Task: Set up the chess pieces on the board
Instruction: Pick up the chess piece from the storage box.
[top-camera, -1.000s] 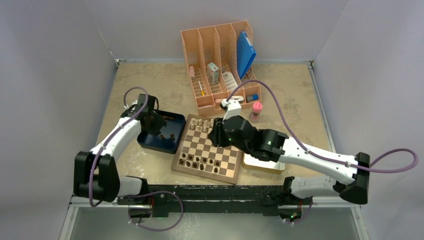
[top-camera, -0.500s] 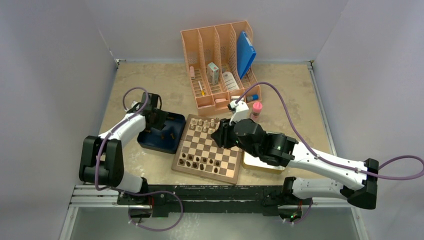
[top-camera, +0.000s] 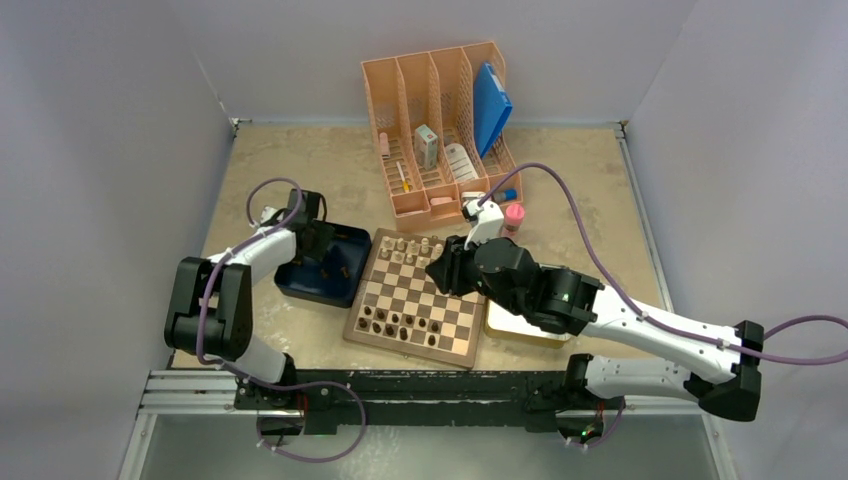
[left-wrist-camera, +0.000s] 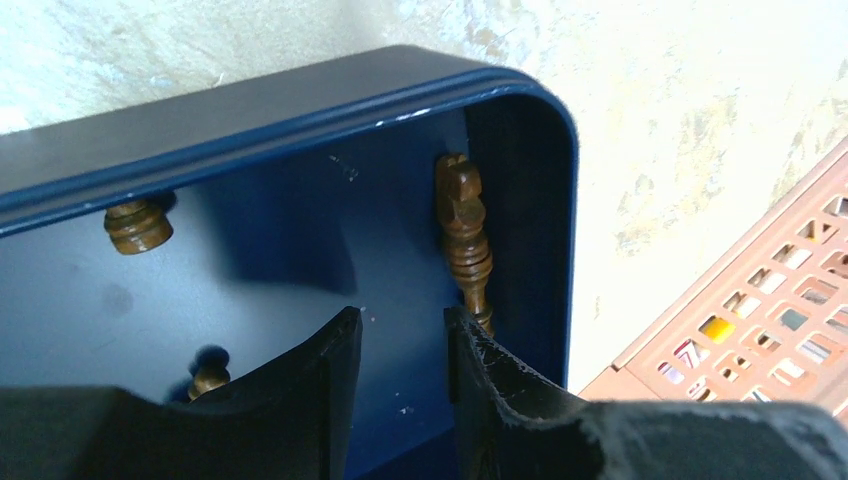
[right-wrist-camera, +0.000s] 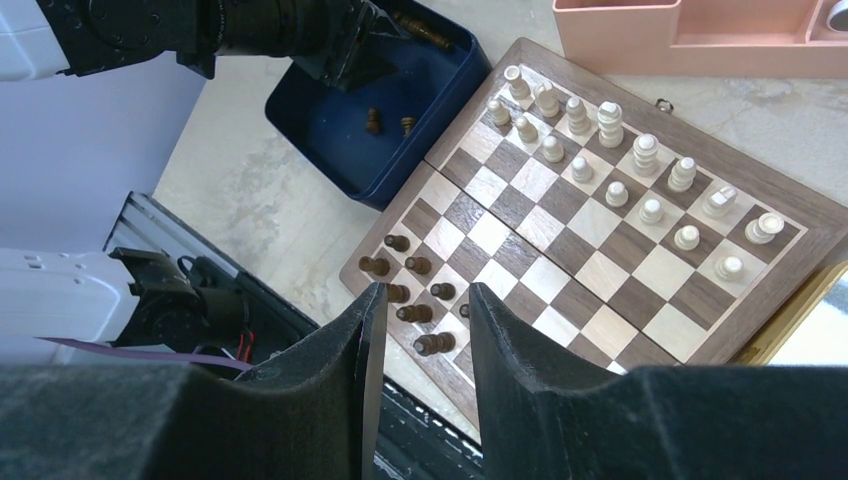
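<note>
The board (top-camera: 412, 349) lies mid-table, with several dark brown chess pieces (top-camera: 400, 322) on its near rows and pale ones (top-camera: 405, 247) on its far rows. More dark pieces lie in the blue tray (top-camera: 300, 284): a tall one (left-wrist-camera: 462, 235) along the tray's far wall, a pawn (left-wrist-camera: 137, 226), and another (left-wrist-camera: 207, 377). My left gripper (left-wrist-camera: 403, 318) reaches into the tray, open and empty, with its right finger beside the tall piece. My right gripper (right-wrist-camera: 425, 295) hovers open above the board's (right-wrist-camera: 815, 235) far right part, holding nothing.
A pink desk organiser (top-camera: 440, 130) with a blue folder stands behind the board. A pink-capped bottle (top-camera: 513, 222) is near the board's far right corner. A flat tin (top-camera: 520, 328) lies right of the board, under my right arm. Walls enclose the table.
My left arm has reached lower and its gripper has shifted inside the tray, jaws narrowing a little. My right arm has drifted slightly right over the board.
</note>
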